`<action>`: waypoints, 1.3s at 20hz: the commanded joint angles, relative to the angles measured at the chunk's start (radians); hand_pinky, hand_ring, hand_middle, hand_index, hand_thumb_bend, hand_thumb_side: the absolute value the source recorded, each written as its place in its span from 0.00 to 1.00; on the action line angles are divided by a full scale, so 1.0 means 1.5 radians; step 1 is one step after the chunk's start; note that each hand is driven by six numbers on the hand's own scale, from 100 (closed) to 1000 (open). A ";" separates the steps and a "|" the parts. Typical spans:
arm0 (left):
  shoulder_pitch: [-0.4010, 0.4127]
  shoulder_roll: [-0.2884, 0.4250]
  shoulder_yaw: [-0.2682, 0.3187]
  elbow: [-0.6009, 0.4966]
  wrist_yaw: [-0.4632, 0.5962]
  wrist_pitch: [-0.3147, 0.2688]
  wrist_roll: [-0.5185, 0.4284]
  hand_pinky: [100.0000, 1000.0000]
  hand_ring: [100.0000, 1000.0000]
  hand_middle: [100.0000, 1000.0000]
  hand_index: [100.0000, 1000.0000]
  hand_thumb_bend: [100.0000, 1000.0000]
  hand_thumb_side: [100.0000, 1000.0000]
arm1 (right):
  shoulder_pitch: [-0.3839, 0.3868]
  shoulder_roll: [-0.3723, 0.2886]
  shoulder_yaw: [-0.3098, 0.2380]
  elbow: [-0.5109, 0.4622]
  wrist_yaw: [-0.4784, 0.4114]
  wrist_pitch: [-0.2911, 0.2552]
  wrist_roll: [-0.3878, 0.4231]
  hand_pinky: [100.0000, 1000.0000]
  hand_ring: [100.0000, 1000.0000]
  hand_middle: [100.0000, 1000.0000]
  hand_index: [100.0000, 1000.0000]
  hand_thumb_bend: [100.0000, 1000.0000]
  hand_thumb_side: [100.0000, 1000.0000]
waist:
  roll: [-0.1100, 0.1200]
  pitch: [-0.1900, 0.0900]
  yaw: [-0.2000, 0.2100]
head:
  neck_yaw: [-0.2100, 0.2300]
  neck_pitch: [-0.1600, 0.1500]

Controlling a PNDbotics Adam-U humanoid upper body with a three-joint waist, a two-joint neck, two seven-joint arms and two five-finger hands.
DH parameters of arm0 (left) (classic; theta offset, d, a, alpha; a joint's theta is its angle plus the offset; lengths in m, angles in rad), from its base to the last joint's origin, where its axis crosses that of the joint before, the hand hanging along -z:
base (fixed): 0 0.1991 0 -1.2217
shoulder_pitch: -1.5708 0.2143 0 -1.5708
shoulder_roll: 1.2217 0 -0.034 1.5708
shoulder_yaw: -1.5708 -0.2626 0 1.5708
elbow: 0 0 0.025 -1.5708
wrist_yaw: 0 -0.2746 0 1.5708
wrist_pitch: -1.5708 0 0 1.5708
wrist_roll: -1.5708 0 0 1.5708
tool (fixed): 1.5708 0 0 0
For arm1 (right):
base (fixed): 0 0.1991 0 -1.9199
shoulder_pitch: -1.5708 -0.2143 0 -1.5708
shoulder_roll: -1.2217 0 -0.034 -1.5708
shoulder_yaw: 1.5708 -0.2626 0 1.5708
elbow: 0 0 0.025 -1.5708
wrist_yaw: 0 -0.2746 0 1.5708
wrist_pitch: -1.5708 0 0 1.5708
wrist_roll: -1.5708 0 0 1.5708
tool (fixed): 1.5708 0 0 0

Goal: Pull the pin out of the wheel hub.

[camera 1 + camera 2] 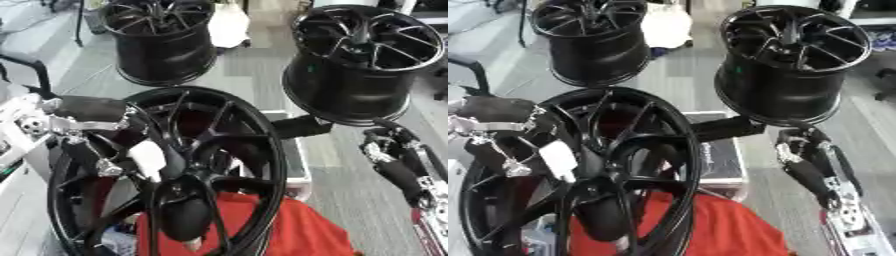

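A large black spoked wheel hub [229, 150] lies face up in the foreground, and its dark centre [184, 212] sits low in the view. My left hand [87, 112] reaches over the hub's left rim in among the spokes. Its fingers are curled on a white oblong pin [147, 159], which is over the spokes left of the centre. My right hand [392, 152] hangs to the right of the hub, apart from it, fingers up and relaxed, holding nothing.
Two more black wheels lie face up above the grey floor behind, one at back left [160, 42] and one at back right [359, 60]. A red cloth [293, 227] lies under the front hub. A dark box [297, 160] sits behind the hub's right rim.
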 commanded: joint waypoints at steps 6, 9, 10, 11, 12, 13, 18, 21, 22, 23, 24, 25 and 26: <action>-0.020 0.016 0.045 0.011 0.124 -0.233 -0.233 0.40 0.31 0.28 0.46 0.00 0.13 | -0.007 -0.009 -0.003 -0.003 -0.002 -0.002 0.000 0.63 0.58 0.63 0.83 0.00 0.17 | -0.001 -0.008 0.003 | -0.001 -0.008; -0.031 0.037 0.086 0.011 0.177 -0.233 -0.233 0.40 0.29 0.27 0.45 0.00 0.12 | -0.006 -0.009 -0.003 -0.002 -0.001 -0.002 -0.001 0.63 0.58 0.63 0.83 0.00 0.17 | 0.000 -0.009 0.005 | -0.003 -0.006; -0.031 0.046 0.101 0.010 0.193 -0.233 -0.233 0.40 0.29 0.27 0.45 0.00 0.12 | -0.006 -0.010 -0.004 -0.002 -0.001 -0.002 -0.001 0.63 0.58 0.63 0.83 0.00 0.17 | 0.000 -0.009 0.006 | -0.003 -0.006; -0.029 0.058 0.118 0.009 0.210 -0.233 -0.233 0.40 0.29 0.27 0.45 0.00 0.11 | -0.005 -0.010 -0.004 -0.001 -0.001 -0.002 -0.001 0.63 0.58 0.63 0.83 0.00 0.17 | 0.000 -0.010 0.007 | -0.004 -0.006; -0.025 0.070 0.135 0.008 0.226 -0.233 -0.233 0.41 0.29 0.27 0.45 0.00 0.11 | -0.005 -0.011 -0.005 -0.001 -0.001 -0.002 -0.002 0.63 0.58 0.63 0.83 0.00 0.17 | 0.001 -0.010 0.008 | -0.005 -0.005; -0.018 0.084 0.157 0.008 0.242 -0.233 -0.233 0.41 0.29 0.27 0.45 0.00 0.11 | -0.004 -0.011 -0.006 -0.001 -0.001 -0.002 -0.003 0.63 0.58 0.63 0.83 0.00 0.17 | 0.001 -0.011 0.010 | -0.007 -0.005; 0.040 0.148 0.264 0.043 0.300 -0.233 -0.233 0.41 0.29 0.27 0.46 0.00 0.09 | -0.002 -0.013 -0.010 0.000 0.001 -0.002 -0.007 0.63 0.58 0.63 0.83 0.00 0.17 | 0.001 -0.014 0.022 | -0.016 -0.005; 0.084 0.169 0.314 0.100 0.294 -0.233 -0.233 0.42 0.30 0.28 0.46 0.00 0.09 | -0.002 -0.012 -0.012 0.000 0.002 -0.002 -0.009 0.63 0.58 0.63 0.83 0.00 0.17 | -0.001 -0.016 0.031 | -0.019 -0.004; 0.097 0.172 0.325 0.119 0.286 -0.233 -0.233 0.42 0.30 0.28 0.47 0.00 0.09 | -0.002 -0.012 -0.013 0.000 0.002 -0.002 -0.009 0.63 0.57 0.63 0.83 0.00 0.17 | -0.001 -0.017 0.033 | -0.020 -0.004; 0.111 0.172 0.336 0.143 0.273 -0.233 -0.233 0.42 0.30 0.29 0.47 0.00 0.09 | -0.002 -0.012 -0.014 0.000 0.002 -0.002 -0.010 0.63 0.57 0.63 0.83 0.00 0.17 | -0.002 -0.017 0.036 | -0.021 -0.004; 0.123 0.170 0.346 0.168 0.258 -0.233 -0.233 0.43 0.31 0.29 0.48 0.00 0.08 | -0.002 -0.012 -0.014 0.000 0.002 -0.001 -0.010 0.63 0.57 0.63 0.83 0.00 0.17 | -0.003 -0.017 0.038 | -0.022 -0.004; 0.135 0.166 0.355 0.194 0.238 -0.233 -0.233 0.43 0.32 0.30 0.48 0.00 0.08 | -0.002 -0.012 -0.015 -0.001 0.002 -0.001 -0.010 0.63 0.57 0.63 0.83 0.00 0.17 | -0.004 -0.017 0.039 | -0.022 -0.004; 0.143 0.160 0.362 0.216 0.218 -0.233 -0.233 0.43 0.32 0.31 0.49 0.00 0.08 | -0.002 -0.012 -0.015 -0.001 0.002 -0.001 -0.011 0.63 0.57 0.63 0.83 0.00 0.17 | -0.005 -0.017 0.040 | -0.023 -0.004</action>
